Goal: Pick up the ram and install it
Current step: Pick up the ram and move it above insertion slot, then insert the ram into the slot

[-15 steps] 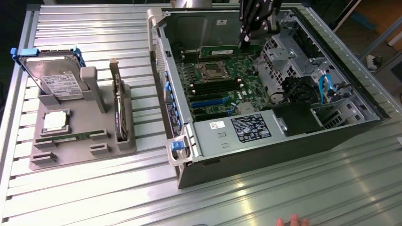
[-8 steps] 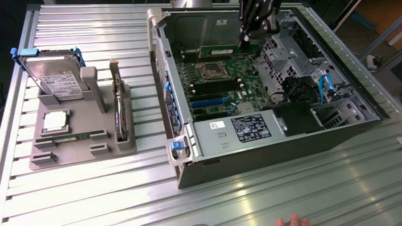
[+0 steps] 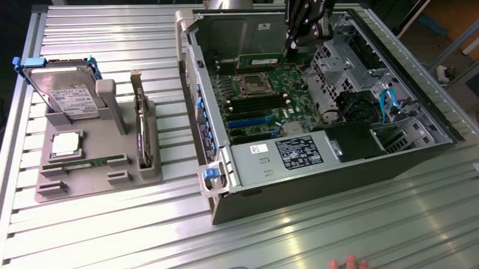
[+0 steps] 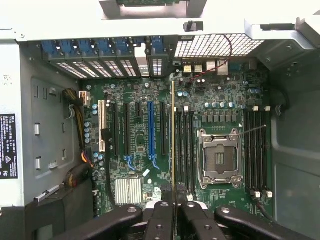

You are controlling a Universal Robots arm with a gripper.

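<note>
At the lower edge of the exterior view, a person's fingertips [image 3: 348, 262] are seen, well apart from the work, over the slatted metal table [image 3: 112, 235]. Farther in, on the exterior view's left, a grey holder [image 3: 97, 179] is set. It carries a second green stick [image 3: 78, 163] along its front, a silver processor chip [image 3: 66, 144], an upright expansion card [image 3: 139, 120] and a hard drive [image 3: 66, 92]. On the exterior view's right, an open computer case [image 3: 314, 193] is laid on its side, so that the motherboard [image 3: 254, 115] is exposed.

At the top of that view, the gripper [image 3: 290, 46] is seen hanging inside the case. The ram [image 3: 261, 59] is pinched near its middle between the jaws and is held clear above the far part of the board. In the wrist view the ram [image 4: 173, 130] is shown edge-on, as a thin line running out from between the fingers [image 4: 161, 217]. It is lined up along the empty memory slots [image 4: 185, 145], just beside the open processor socket [image 4: 220, 157].

The pick-up is judged done, and the step in hand is judged to be positioning over a slot; the stick is not yet seated. For seating, the lower edge would need to be kept parallel to one slot and directly above it, and pressed down straight and evenly. Whether the slot latches are open cannot be told.
</note>
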